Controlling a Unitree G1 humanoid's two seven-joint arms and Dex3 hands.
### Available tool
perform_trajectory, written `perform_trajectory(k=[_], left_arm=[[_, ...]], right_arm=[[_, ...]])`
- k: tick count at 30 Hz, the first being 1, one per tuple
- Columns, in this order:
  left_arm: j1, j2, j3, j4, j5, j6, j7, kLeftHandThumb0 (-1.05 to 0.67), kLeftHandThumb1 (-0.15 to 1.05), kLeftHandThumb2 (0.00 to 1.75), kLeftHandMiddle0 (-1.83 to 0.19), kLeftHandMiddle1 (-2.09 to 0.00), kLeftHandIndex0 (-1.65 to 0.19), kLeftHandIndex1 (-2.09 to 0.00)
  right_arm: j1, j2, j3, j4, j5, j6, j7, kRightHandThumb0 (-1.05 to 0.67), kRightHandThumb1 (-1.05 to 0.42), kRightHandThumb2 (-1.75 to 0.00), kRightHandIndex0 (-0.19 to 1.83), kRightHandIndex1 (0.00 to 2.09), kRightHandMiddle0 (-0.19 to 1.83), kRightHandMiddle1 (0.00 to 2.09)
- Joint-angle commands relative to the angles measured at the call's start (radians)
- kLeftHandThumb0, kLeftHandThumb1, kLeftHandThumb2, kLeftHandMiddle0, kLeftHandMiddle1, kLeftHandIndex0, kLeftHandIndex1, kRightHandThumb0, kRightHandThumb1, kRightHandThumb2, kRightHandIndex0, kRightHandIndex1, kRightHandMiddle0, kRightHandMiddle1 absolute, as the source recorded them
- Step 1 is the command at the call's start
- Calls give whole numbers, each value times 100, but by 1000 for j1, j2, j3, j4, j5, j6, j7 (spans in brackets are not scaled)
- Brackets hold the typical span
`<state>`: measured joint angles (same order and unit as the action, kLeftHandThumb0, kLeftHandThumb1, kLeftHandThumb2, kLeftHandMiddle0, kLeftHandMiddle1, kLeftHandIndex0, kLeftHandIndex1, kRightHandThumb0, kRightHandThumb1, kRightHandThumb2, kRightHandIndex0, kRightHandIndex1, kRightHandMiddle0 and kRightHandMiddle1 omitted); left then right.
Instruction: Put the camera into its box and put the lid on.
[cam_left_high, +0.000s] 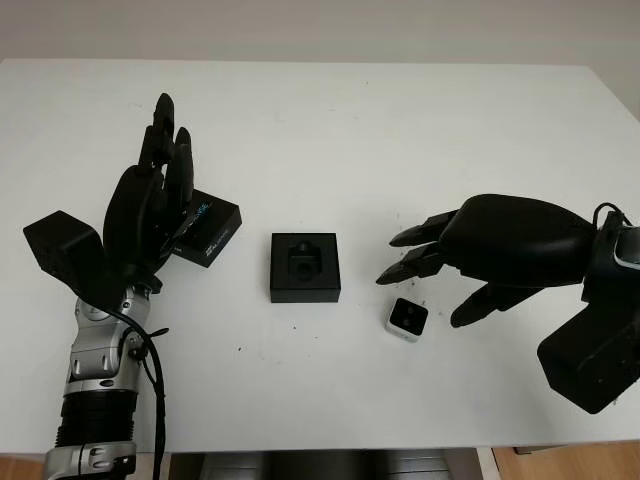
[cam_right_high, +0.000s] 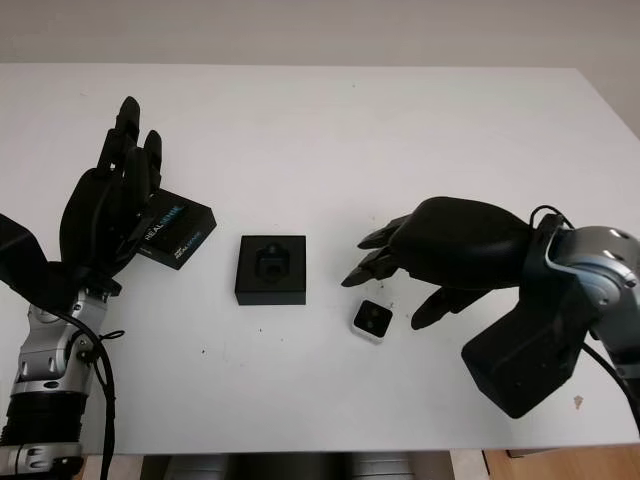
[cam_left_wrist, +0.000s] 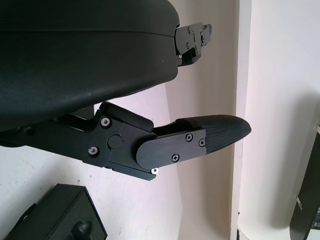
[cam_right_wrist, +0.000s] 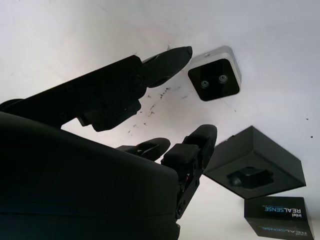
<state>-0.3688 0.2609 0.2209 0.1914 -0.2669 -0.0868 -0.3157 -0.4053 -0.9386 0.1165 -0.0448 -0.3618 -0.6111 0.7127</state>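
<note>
Camera (cam_left_high: 407, 319) lies on table (cam_left_high: 400, 130), just right of open box (cam_left_high: 305, 266), directly under right hand (cam_left_high: 440, 265), between spread fingers and thumb, not touching, lens up. Left hand (cam_left_high: 150, 205) open over lid (cam_left_high: 205, 228), farther off

Box (cam_left_high: 305, 267) sits mid-frame on the table (cam_left_high: 350, 130). Lid (cam_left_high: 207, 228) lies left of it, partly under the left hand (cam_left_high: 150, 205). Camera (cam_left_high: 407, 319) lies lower right of box, just below the right hand (cam_left_high: 470, 255) fingers.
</note>
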Motion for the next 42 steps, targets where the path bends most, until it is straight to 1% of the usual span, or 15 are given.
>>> perform_trajectory(k=[1,9,10,13,20,24,34,42], left_arm=[[3,9,4,-12,-1,1,-2,-76,105,60,19,0,19,0],[8,13,3,-18,7,0,0,-75,105,62,19,0,19,0],[7,13,4,-16,5,-1,-1,-75,105,62,19,0,19,0],[7,12,4,-19,2,2,-2,-75,105,61,19,0,19,0],[8,16,4,-21,3,8,-4,-75,105,61,19,0,19,0],[8,18,3,-18,3,5,-4,-75,105,62,19,0,19,0],[6,20,3,-14,-1,8,-6,-75,105,61,19,0,19,0],[5,17,4,-12,-5,5,-9,-75,105,62,19,0,19,0]], right_arm=[[-3,9,11,11,-7,-11,-10,-41,-85,-6,47,8,56,20],[-14,20,31,49,-20,-33,-24,-41,-85,-5,47,8,55,25],[-14,20,31,50,-20,-33,-24,-41,-85,-5,47,8,52,31],[-11,19,31,49,-23,-33,-27,-41,-85,-5,47,9,37,59],[3,26,34,77,-13,-76,-54,-41,-85,-6,48,12,25,87],[10,31,38,80,-14,-83,-59,-43,-86,-6,48,14,20,97],[53,39,38,87,-12,-91,-72,-43,-87,-6,47,18,19,102],[70,54,44,100,-25,-88,-83,-42,-87,-6,43,23,20,94]])
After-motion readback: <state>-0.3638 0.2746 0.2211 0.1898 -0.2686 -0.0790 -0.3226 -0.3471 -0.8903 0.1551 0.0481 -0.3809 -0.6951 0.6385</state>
